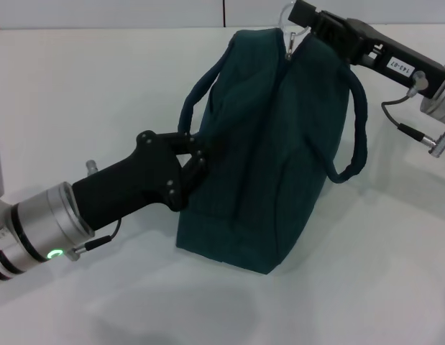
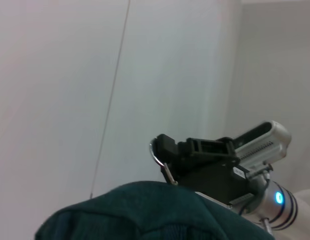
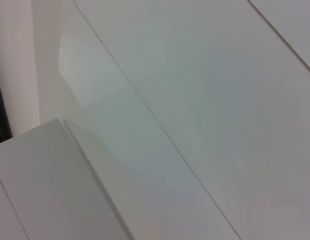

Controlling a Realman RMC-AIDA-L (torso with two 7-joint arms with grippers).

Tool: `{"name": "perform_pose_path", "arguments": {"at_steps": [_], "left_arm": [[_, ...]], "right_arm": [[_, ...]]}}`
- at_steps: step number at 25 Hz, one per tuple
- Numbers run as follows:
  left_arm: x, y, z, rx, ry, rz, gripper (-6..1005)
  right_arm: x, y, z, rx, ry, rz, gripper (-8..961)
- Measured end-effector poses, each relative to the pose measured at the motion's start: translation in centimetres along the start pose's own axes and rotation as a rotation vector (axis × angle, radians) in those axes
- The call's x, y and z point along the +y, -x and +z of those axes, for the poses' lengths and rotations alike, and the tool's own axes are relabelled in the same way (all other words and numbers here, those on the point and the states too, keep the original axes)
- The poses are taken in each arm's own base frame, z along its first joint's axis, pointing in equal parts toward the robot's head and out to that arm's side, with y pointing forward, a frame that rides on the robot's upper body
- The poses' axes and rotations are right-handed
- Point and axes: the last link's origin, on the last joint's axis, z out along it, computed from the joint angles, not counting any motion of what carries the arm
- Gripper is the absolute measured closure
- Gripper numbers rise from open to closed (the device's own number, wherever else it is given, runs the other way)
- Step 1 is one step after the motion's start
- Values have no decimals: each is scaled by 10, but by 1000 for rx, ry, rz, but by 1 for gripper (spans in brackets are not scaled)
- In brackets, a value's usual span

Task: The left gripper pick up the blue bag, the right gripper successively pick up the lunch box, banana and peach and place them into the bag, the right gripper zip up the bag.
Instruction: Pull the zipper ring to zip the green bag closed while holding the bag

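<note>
White table [image 1: 78,86] bears only our closed bag [image 1: 280,165]: left gripper [image 1: 197,154] grasps its side, right gripper [image 1: 297,16] clamps the zipper ring [image 1: 292,30], so zipping looks nearly finished.

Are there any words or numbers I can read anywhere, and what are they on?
Small white label on the right hand's black arm: dark characters, too small to read for sure.
Dark teal fabric bag: no writing showing.
Left hand at the bag's side: no writing.
</note>
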Motion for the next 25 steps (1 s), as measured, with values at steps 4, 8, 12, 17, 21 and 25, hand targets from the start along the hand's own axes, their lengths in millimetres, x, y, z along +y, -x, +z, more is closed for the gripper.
{"name": "perform_pose_path", "arguments": {"at_steps": [4, 8, 12, 17, 21, 25], "left_arm": [[3, 0, 0, -2, 24, -15, 951], [8, -1, 0, -1, 61, -23, 949], [15, 1, -3, -22, 114, -48, 948], [23, 3, -7, -50, 178, -70, 945], [28, 3, -15, -52, 200, -84, 944], [29, 3, -24, -48, 187, -94, 942]], "right_arm": [[-2, 0, -4, -7, -15, 10, 918], [-3, 1, -7, -18, -27, 12, 918], [-6, 3, -11, -34, -50, 10, 917], [-10, 3, -12, -33, -77, 8, 917], [-16, 3, -12, -28, -119, 13, 916], [-21, 0, -11, -14, -157, 29, 916]]}}
